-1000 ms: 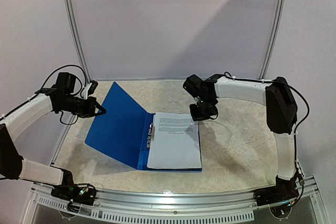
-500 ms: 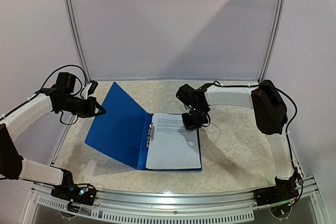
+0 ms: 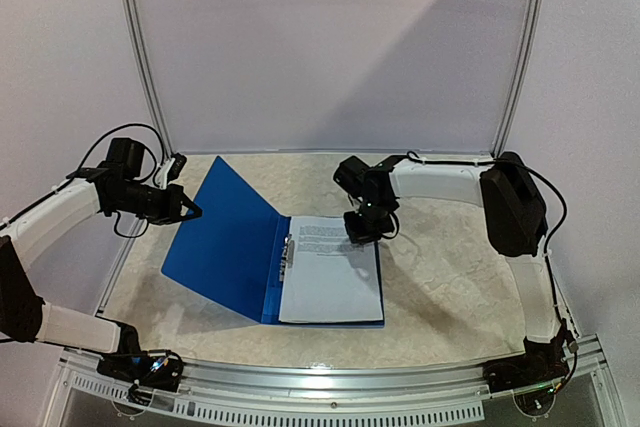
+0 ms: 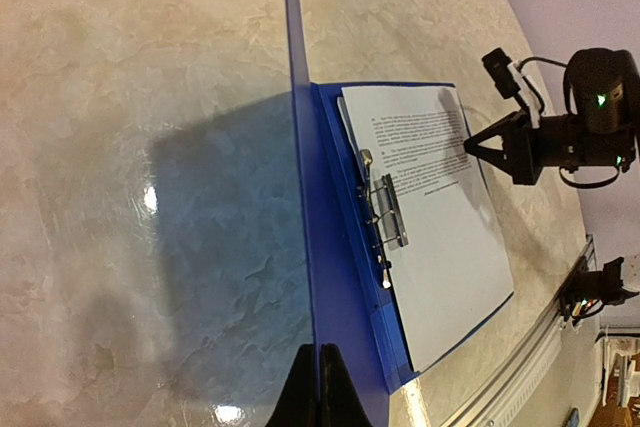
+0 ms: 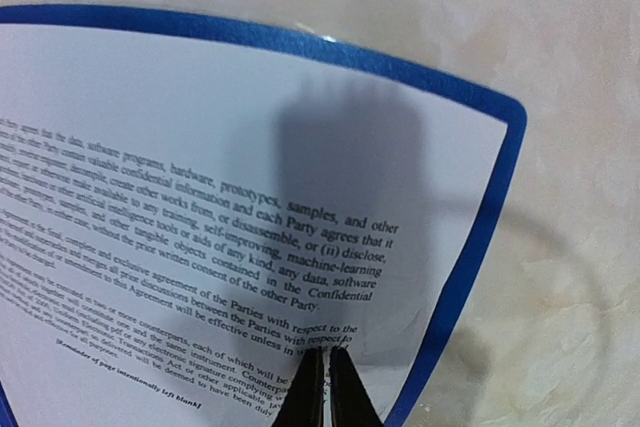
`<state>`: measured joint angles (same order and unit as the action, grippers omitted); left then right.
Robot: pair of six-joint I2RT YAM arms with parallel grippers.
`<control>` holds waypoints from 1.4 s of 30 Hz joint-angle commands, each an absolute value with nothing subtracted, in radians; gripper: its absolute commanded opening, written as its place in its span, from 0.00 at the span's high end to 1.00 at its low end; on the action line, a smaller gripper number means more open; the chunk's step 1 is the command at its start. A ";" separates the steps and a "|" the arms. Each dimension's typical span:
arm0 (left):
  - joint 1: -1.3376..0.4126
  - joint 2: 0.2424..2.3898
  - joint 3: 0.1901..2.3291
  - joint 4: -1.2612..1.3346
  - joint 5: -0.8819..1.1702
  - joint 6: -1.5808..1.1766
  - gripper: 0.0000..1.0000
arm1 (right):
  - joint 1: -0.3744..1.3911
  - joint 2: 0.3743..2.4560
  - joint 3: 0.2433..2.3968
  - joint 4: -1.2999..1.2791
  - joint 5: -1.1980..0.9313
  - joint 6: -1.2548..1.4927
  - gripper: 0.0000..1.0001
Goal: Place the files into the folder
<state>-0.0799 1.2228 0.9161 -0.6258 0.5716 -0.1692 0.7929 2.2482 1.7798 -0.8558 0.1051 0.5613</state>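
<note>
The blue folder (image 3: 228,247) lies open, its left cover tilted up. My left gripper (image 3: 190,210) is shut on that cover's outer edge; in the left wrist view the cover (image 4: 300,197) shows edge-on between my shut fingers (image 4: 318,379). The files (image 3: 332,272) lie flat on the folder's right half beside the metal clip (image 4: 385,212). My right gripper (image 3: 362,231) is shut, tips down over the sheets' far right part. In the right wrist view the shut gripper (image 5: 328,355) rests at the printed text of the top sheet (image 5: 200,177); I cannot tell whether it touches.
The folder's blue border (image 5: 480,237) shows round the sheets' corner on the beige marbled table (image 3: 450,267). A metal rail (image 3: 330,387) runs along the near edge, and white frame posts (image 3: 140,57) stand at the back.
My right gripper has moved left and down over the far right part of the sheets. The left gripper and raised cover have not moved.
</note>
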 commanded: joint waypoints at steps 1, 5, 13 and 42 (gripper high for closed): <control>-0.069 1.214 0.902 -0.620 0.578 -0.163 1.00 | 0.802 2.209 1.848 -0.889 0.179 0.539 0.94; -0.069 1.215 0.902 -0.617 0.577 -0.164 1.00 | 0.807 2.170 1.875 -0.848 0.154 0.501 0.84; -0.066 1.216 0.902 -0.618 0.574 -0.163 1.00 | 0.865 2.221 1.949 -0.651 -0.095 0.446 0.74; -0.062 1.221 0.902 -0.612 0.580 -0.165 1.00 | 0.868 2.526 2.135 -0.459 -0.478 0.511 0.30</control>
